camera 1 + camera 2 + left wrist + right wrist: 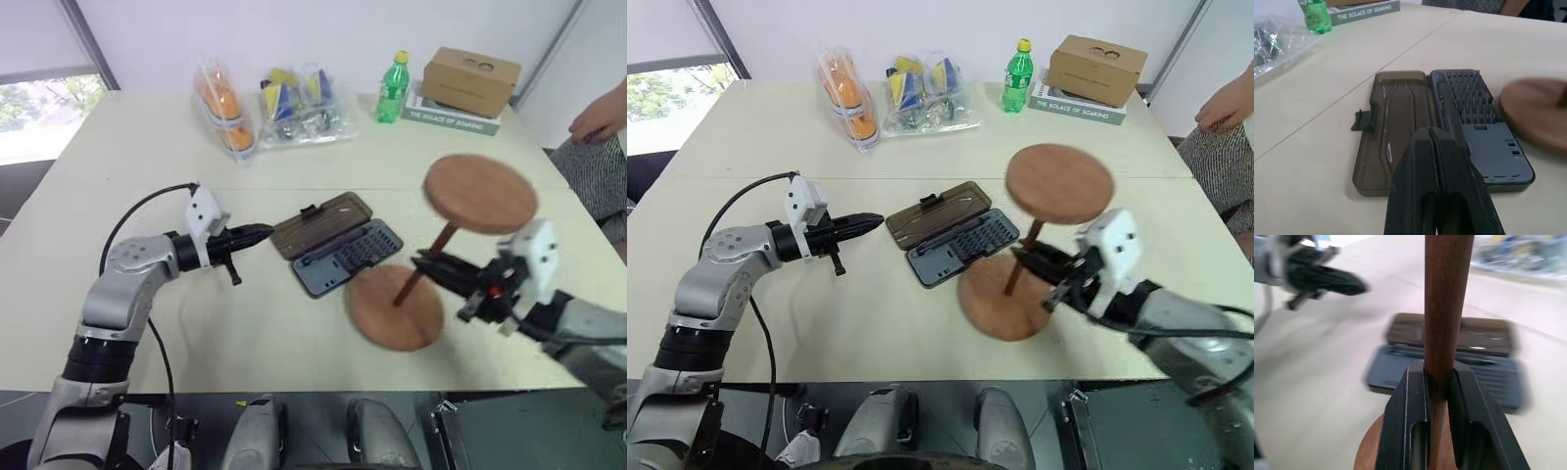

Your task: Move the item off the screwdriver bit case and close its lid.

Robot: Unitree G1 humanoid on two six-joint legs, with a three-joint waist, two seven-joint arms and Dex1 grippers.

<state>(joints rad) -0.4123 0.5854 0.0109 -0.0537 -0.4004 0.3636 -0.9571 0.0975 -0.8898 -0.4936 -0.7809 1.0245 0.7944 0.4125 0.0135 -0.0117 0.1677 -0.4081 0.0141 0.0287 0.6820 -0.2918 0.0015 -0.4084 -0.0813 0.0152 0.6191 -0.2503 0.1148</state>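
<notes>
My right pincer point(1439, 382) clamps the rod of the reddish-brown wooden two-disc stand point(431, 257), tilted just beside the open dark blue-grey bit case point(348, 257) with its smoky-brown lid point(320, 224) flat, my left pincer point(257, 233) pressed closed nearby, and farthest on the worktop point(118, 147) a book point(453, 118) reading "THE SOLACE OF SOAKING".

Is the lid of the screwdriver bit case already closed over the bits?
No, the smoky-brown lid lies flat and open on the table beside the screwdriver bit case, whose rows of bits are uncovered.
</notes>
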